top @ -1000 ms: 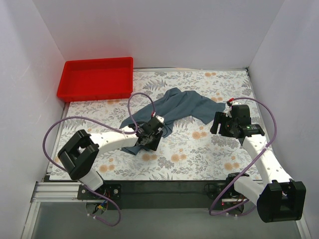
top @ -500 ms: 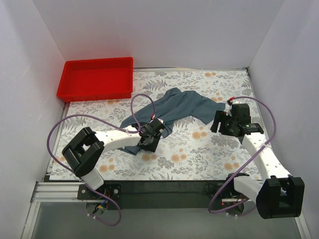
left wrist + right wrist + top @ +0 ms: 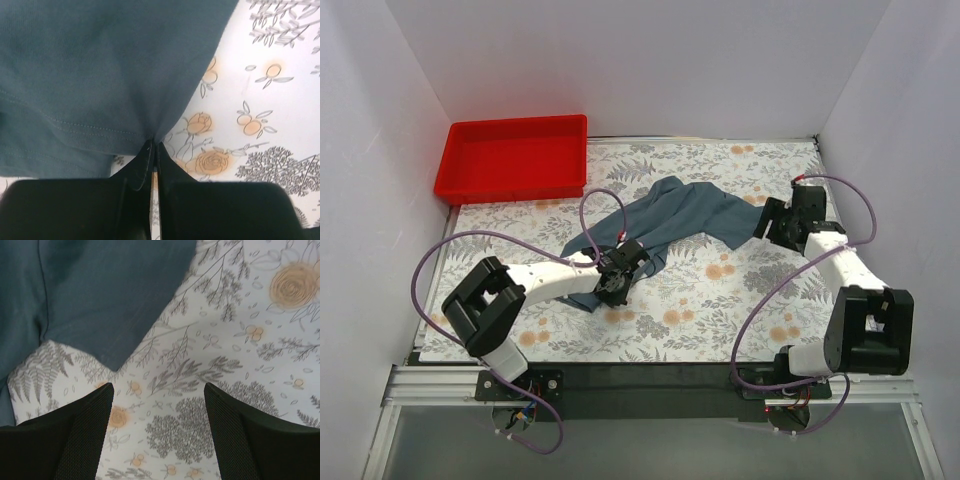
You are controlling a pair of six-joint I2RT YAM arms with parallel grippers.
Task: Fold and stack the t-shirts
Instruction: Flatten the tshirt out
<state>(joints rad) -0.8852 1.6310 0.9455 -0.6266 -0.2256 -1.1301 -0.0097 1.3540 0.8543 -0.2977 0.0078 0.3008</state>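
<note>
T-shirt (image 3: 688, 212) hem sits pinched in closed left hand (image 3: 152, 148); right hand (image 3: 157, 390) gapes beside it.

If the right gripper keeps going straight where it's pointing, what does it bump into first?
Probably the flowery table, right beside the corner of the t-shirt. The right gripper is open above it, but depth is hard to judge.

No readable text or markings

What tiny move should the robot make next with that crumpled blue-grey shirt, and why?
Probably lower the open right claw onto the nearby corner of the slate blue-grey fabric t-shirt and pinch it: the left claw is shut on its hem.
</note>
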